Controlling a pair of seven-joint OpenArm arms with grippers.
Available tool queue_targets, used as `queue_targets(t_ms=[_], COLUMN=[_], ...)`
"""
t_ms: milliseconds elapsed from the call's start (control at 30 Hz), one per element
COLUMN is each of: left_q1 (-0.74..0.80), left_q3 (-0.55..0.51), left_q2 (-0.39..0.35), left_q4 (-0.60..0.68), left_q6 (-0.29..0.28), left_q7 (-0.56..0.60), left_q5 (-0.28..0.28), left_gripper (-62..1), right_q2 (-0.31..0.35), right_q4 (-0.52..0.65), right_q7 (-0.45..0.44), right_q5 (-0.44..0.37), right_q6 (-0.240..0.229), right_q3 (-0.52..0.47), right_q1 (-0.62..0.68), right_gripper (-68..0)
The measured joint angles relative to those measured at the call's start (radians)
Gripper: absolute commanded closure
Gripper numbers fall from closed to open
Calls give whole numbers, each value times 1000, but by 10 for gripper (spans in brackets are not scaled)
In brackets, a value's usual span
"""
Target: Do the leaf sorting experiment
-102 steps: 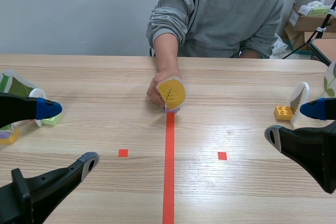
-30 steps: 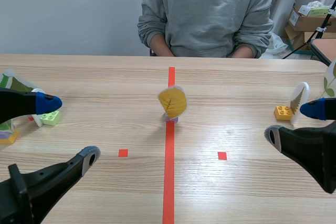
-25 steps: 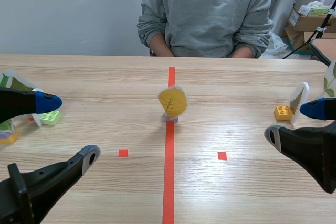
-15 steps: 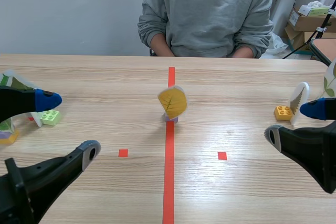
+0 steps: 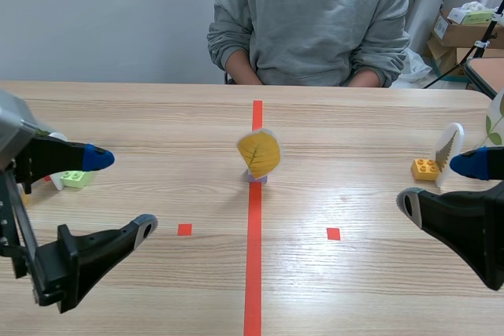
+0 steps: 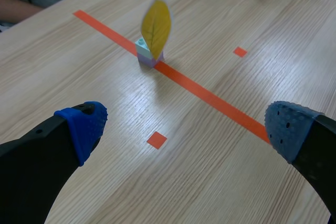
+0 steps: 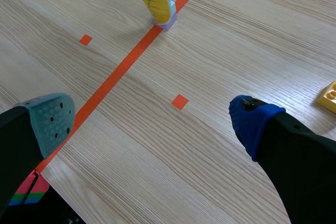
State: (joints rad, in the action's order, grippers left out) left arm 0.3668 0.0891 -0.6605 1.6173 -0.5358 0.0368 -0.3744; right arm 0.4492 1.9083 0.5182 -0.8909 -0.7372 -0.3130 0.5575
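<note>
At the far left the left arm covers most of what stands behind it; a pale green studded block and parts of a white card show past its upper finger. The left pincer hangs wide open over the wood-grain counter, with nothing between its dotted blue pads. Ahead of it, on the red tape line at mid-counter, stands the leaf. It is a flat yellow oval card with a dark midrib and a white rim, upright in a small lilac block. Its finer veins are too blurred to read. Behind it a person in a grey sweatshirt sits with the head out of frame and the hands hidden below the counter's edge. To the right, a glossy orange block sits just beside a white card with a toothed leaf, seen nearly edge-on. The right pincer is spread just as wide and holds nothing. Another card is cut off at the far right.
</note>
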Motion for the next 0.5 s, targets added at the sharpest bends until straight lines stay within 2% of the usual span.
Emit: queue_targets(t_ms=[333,500], left_q1=[-315,-461], left_q3=[235,333], left_q2=[-4,27], left_q4=[-282,-411], left_q6=[0,1], left_q7=[1,1], left_q5=[5,7], left_gripper=[-623,-623], right_q2=[0,0], right_q4=[0,0], right_q7=[0,0], right_q5=[0,0], right_q6=[0,0], right_q3=[0,0], right_q1=[0,0], right_gripper=[-606,-606])
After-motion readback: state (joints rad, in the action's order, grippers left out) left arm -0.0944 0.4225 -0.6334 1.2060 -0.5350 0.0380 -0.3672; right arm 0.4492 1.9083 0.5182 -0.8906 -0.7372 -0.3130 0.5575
